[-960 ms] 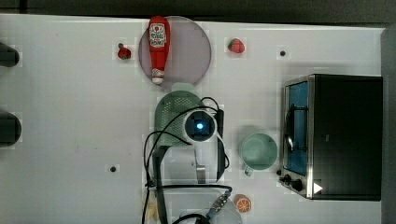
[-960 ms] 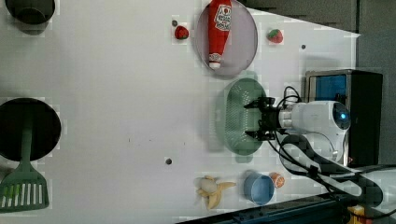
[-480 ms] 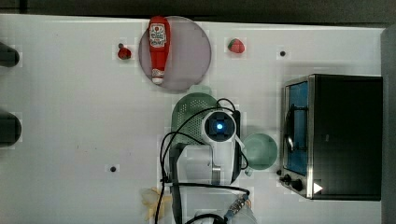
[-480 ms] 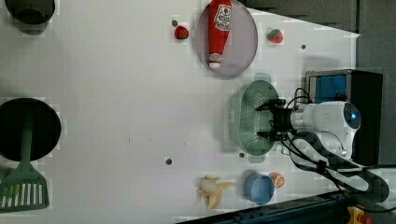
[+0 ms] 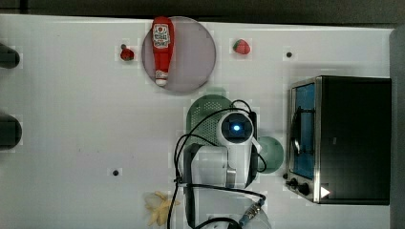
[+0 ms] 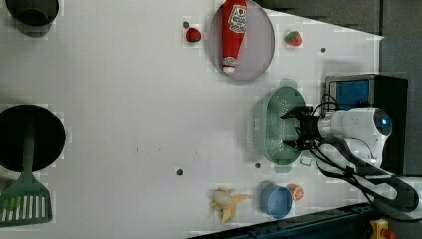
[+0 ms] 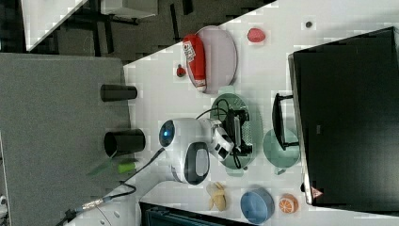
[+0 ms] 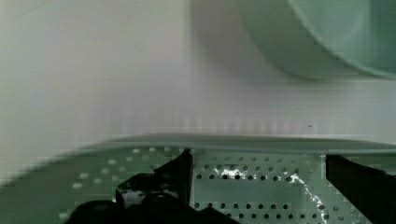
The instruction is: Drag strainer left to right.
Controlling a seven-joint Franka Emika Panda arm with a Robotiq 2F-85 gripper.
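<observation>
In the top view the arm's wrist is covering most of the strainer [image 5: 203, 116], leaving one perforated end and a tab handle showing. The arm is also hiding part of the mug [image 5: 273, 153], and two black pots [image 5: 8, 56] are being cut off by the picture's edge at the top view's left. In the wrist view the mug's rim is running out of the picture, and the gripper's body is lying in dark blur.

The gripper [image 6: 293, 129] is reaching down into the strainer's basin with its fingers [image 8: 180, 170] spread wide and gripping nothing. Whether they are touching the holed wall cannot be told.

The strainer is sitting toward the top view's right of the table's middle, between the plate [image 5: 191, 59] by the far edge and the arm's base at the near edge. It is sitting just beside the mug and near the small oven [image 5: 344, 138], which is standing at the table's edge on the top view's right.

Counting:
- one strainer, one mug, one oven and one plate carrying one ketchup bottle [image 5: 161, 47]
- two small red fruits [image 5: 242, 46], one flanking the plate on each side
- along the near edge, one banana [image 6: 226, 201], one blue bowl [image 6: 276, 200] and one orange half [image 6: 294, 191]
- two black pots
- one green spatula [image 6: 25, 199], lying across the nearer pot
</observation>
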